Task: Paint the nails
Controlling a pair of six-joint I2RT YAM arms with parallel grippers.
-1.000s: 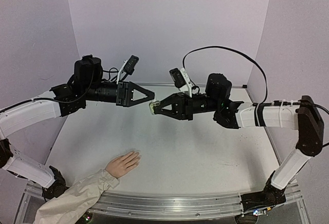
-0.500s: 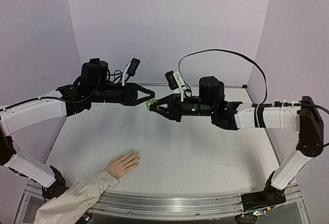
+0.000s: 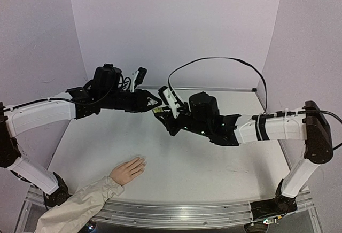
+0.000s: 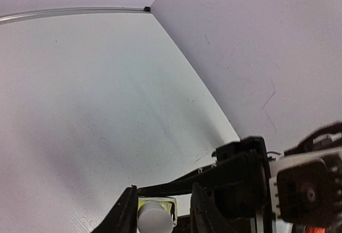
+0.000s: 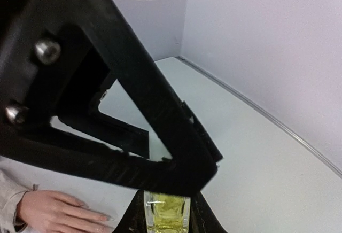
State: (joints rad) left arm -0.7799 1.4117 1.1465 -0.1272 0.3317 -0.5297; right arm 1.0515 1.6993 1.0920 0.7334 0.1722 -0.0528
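Above the middle of the table my right gripper (image 3: 161, 115) is shut on a small yellow-green bottle (image 3: 158, 110); in the right wrist view the glass of the bottle (image 5: 167, 214) sits clamped between the fingers. My left gripper (image 3: 155, 103) meets it from the left. Its jaws stand either side of the bottle's white cap (image 4: 154, 218), which touches the left finger (image 4: 126, 214), with a gap to the other. The pale hand (image 3: 127, 170) lies flat near the front edge, its nails (image 5: 103, 218) tiny at the fingertips.
A beige sleeve (image 3: 80, 207) runs from the hand to the front left corner. Lilac walls close the table on the left, back and right. A black cable (image 3: 214, 61) arcs above the right arm. A metal rail (image 3: 181, 212) edges the front.
Both arms have pushed in towards the middle, and the right wrist has dropped and turned. The bottle stays at the same spot between the two grippers. The hand has not moved.
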